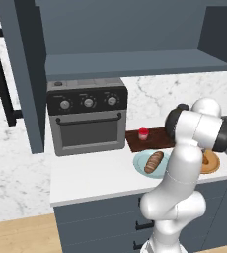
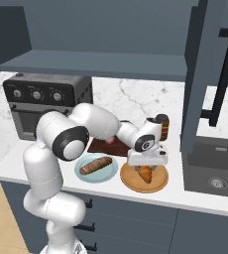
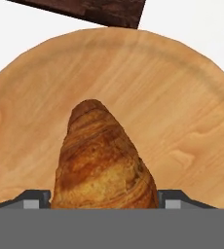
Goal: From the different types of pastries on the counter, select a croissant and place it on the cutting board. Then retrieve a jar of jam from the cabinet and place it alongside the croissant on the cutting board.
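The golden-brown croissant [image 3: 104,160] lies on a round tan plate [image 3: 182,97] on the white counter [image 1: 95,178]. My gripper [image 2: 145,167] reaches straight down onto the croissant [image 2: 144,174], one finger pressed against each side. Behind the plate lies the dark wooden cutting board [image 1: 155,141], and a tiny red jar of jam [image 1: 143,134] stands on it. A long brown loaf [image 1: 154,162] rests on a pale blue plate left of the croissant. The slate-blue cabinet [image 1: 125,29] hangs above the counter.
A grey toaster oven [image 1: 88,118] stands at the counter's left. A dark jar [image 2: 162,126] sits behind the tan plate [image 2: 158,184], near a tall blue panel. A sink [image 2: 215,173] lies to the right. My own arm hides part of the board in the right base view.
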